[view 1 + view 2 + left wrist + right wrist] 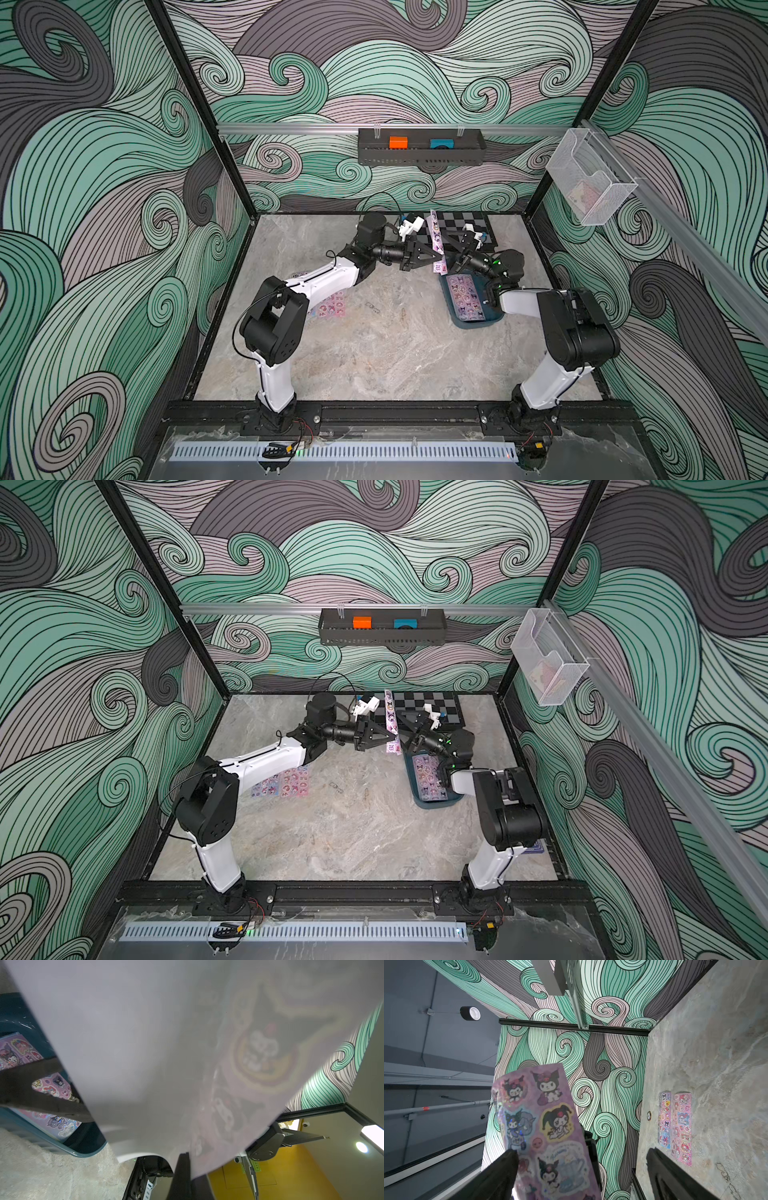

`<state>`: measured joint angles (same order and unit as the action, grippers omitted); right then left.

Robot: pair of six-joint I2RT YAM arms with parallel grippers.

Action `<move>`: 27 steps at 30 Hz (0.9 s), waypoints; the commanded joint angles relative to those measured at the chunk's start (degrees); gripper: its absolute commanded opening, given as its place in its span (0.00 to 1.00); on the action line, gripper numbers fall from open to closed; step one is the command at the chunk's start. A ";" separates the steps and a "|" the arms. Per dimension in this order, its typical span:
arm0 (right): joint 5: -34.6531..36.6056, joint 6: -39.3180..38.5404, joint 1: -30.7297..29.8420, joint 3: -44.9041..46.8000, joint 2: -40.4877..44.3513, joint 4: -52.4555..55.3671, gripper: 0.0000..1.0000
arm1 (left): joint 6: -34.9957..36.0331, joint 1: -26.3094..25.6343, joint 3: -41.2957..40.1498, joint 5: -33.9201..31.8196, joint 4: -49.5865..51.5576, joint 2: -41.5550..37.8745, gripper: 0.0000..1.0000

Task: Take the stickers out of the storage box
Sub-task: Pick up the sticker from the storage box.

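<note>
The near half of the counter (pixel 374 353) lies open between the two arm bases, with free room across its middle. Toward the left edge, under the left forearm, two sticker sheets (pixel 282 781) lie flat side by side, their long sides running near to far. Toward the right edge sits the storage box (pixel 482 325), its long axis also near to far but slightly skewed. A stack of sheets (pixel 467 297) lies along it inside, face up, and the right arm crosses over its right side. Just beyond the box's far end the left hand (pixel 432 259) is clenched on a purple sheet (pixel 437 239), pinching it near the lower end. That sheet stands almost upright in the air, its long axis vertical and its free top leaning toward the far edge. Its printed face is turned to the right hand (pixel 451 253). That hand is released, fingers spread wide either side of the sheet; whether one finger touches it cannot be told. Behind both hands a chessboard (pixel 428 702) lies against the far edge.
</note>
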<state>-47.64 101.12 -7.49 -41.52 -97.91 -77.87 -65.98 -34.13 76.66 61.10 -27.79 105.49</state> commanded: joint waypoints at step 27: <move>-0.79 -28.45 1.78 -5.90 29.03 49.56 0.83 | 4.59 2.59 -1.97 0.34 4.41 -4.61 0.00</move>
<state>-47.62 84.88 -5.32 -44.07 -71.48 -45.08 -63.75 -31.73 73.76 60.71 -24.75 103.07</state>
